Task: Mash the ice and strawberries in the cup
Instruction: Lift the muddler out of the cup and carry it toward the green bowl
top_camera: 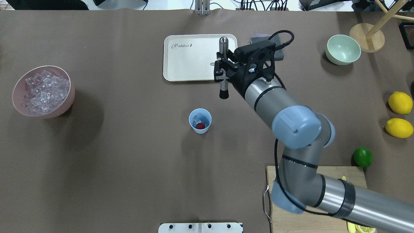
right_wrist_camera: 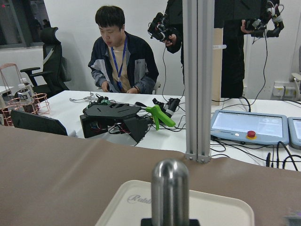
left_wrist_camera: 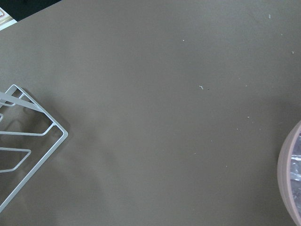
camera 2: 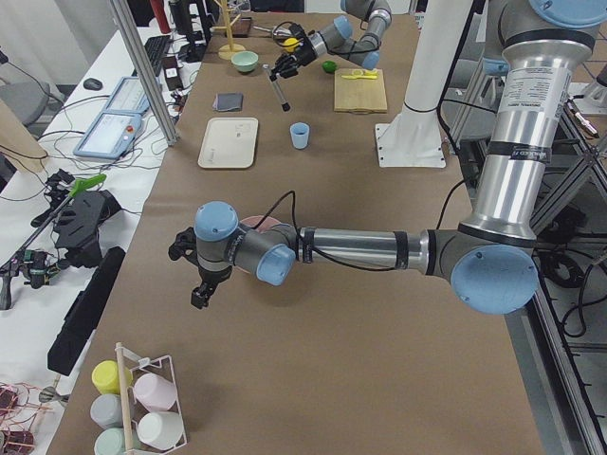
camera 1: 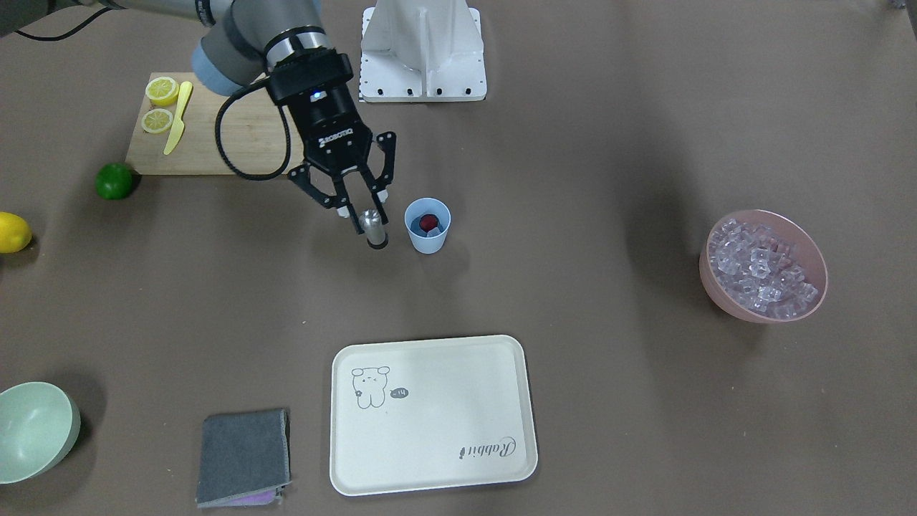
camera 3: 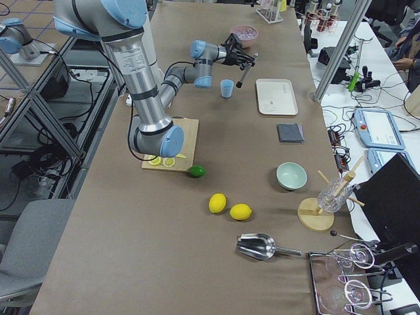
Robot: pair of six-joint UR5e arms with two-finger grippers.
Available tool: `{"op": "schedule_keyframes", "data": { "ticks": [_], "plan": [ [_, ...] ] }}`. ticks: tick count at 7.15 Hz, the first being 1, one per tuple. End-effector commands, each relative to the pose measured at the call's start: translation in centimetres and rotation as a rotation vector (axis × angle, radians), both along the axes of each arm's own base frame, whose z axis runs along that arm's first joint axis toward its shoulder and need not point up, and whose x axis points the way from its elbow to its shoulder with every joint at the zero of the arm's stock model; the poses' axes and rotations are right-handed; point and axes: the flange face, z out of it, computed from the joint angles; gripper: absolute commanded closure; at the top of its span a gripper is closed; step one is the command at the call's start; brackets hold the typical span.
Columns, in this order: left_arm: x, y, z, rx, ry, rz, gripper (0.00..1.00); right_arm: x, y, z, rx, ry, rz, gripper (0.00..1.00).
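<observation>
We see the right gripper (camera 1: 367, 215) pinching a muddler (camera 1: 374, 231) around its metal shaft, with both fingers pressed on it. The muddler is nearly upright, only a little tilted, with its black end down and its rounded metal end up. The black end hangs over bare table, not over the cup (camera 1: 428, 242).

The cup stands upright near the middle of the tabletop. Inside it lie the strawberry (camera 1: 429, 221) and some ice (top_camera: 196, 119). From the black end, the cup lies just beside and lower, toward the table's left end. It is also nearer to the robot's edge.

In our judgement the coming move depends on this offset. The long axis must come over the cup's mouth before the tool goes down.

The right arm is the nearer one. The left gripper (camera 2: 201, 296) hangs well apart at the table's left end, beyond the pink bowl (top_camera: 66, 105), and its fingers stand wide open.

We count:
- one blue cup
- one strawberry
- one muddler
- one pink bowl, with too many cubes to count
- one tray (camera 1: 430, 437) toward the far edge
- one lime (camera 1: 114, 180)
- two whole lemons (top_camera: 400, 102)

The ice in the cup looks like one or two cubes, but we cannot be sure.
</observation>
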Motion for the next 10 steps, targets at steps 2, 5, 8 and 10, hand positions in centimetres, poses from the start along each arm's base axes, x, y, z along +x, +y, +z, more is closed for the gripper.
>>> {"op": "schedule_keyframes", "data": {
  "ticks": [2, 5, 8, 10],
  "plan": [
    [0.2, -1.1, -3.4, 0.090, 0.013, 0.001, 0.03, 8.6, -7.7, 10.1, -0.246, 0.003, -0.147, 1.00],
    [0.1, -0.5, -5.8, 0.137, 0.020, 0.002, 0.03, 13.9, -13.2, 20.9, -0.508, 0.047, -0.304, 1.00],
    [0.3, -1.3, -7.1, 0.157, 0.021, 0.004, 0.03, 19.5, -15.0, 23.6, -0.758, 0.025, -0.417, 1.00],
    [0.3, -1.4, -7.2, 0.158, 0.021, 0.004, 0.03, 17.2, -14.2, 25.1, -0.859, 0.087, -0.446, 1.00]
  ]
}}
